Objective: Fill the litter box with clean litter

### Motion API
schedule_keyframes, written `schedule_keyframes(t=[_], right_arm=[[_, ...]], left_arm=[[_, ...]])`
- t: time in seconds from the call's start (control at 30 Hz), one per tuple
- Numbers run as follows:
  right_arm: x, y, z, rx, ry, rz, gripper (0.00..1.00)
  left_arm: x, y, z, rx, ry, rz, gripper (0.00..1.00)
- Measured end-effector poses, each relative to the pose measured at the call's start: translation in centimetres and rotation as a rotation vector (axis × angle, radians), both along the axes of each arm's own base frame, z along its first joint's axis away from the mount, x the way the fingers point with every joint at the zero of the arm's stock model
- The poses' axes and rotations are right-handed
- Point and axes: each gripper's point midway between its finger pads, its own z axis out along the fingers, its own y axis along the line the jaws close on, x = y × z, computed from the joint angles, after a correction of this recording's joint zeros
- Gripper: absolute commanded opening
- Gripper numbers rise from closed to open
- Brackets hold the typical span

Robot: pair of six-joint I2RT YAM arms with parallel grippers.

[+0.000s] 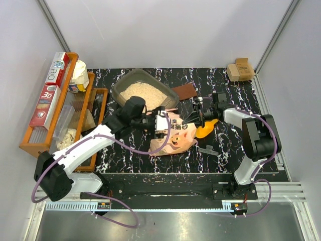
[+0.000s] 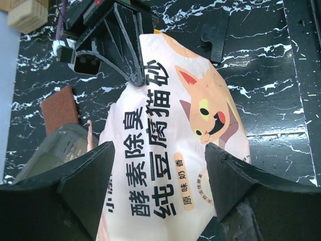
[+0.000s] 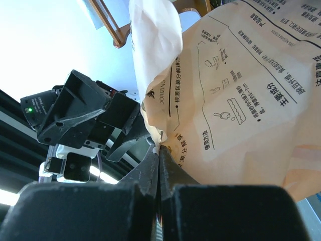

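- We see a black table [image 1: 235, 100] veined white like marble, with pale walls on three sides.
- The litter box [image 1: 119, 86] — a dark grey, round-cornered plastic tub — sits toward the back, left of centre. The clean litter [image 1: 143, 93] lies inside it as a fine, sandy beige mass.
- A glossy pink-orange printed bag [image 1: 175, 135] hangs crumpled just in front of it.
- The left gripper [image 2: 159, 150] is high above the table, jaws wide apart astride the bag.
- The right gripper [image 3: 159, 150] is pinched tight on the bag's creased edge.

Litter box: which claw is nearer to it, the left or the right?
Left. The left claw is open astride the bag, just off the near corner of the litter box; the right claw pinches the bag's edge farther away.
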Motion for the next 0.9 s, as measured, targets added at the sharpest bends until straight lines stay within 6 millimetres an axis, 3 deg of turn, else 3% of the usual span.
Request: schedule_keyframes(t=[0.13, 0.3, 0.5, 0.63, 0.9], right_arm=[[0.0, 0.0, 0.0, 0.000, 0.000, -0.002, 0.00], [0.0, 0.0, 0.0, 0.000, 0.000, -0.001, 0.00], [-0.1, -0.1, -0.2, -0.001, 0.006, -0.003, 0.00], [-0.1, -0.2, -0.2, -0.001, 0.010, -0.006, 0.00], [0.2, -1.2, -0.6, -0.005, 0.040, -0.037, 0.00]], left_arm=[[-0.2, 0.4, 0.5, 0.000, -0.053, -0.012, 0.76], [0.6, -0.1, -1.4, 0.040, -0.056, -0.022, 0.70], [1.6, -1.1, -4.7, 0.116, -0.026, -0.060, 0.52], [2.2, -1.5, -4.9, 0.129, -0.036, -0.072, 0.37], [2.9, -2.1, -4.6, 0.113, -0.021, -0.044, 0.24]])
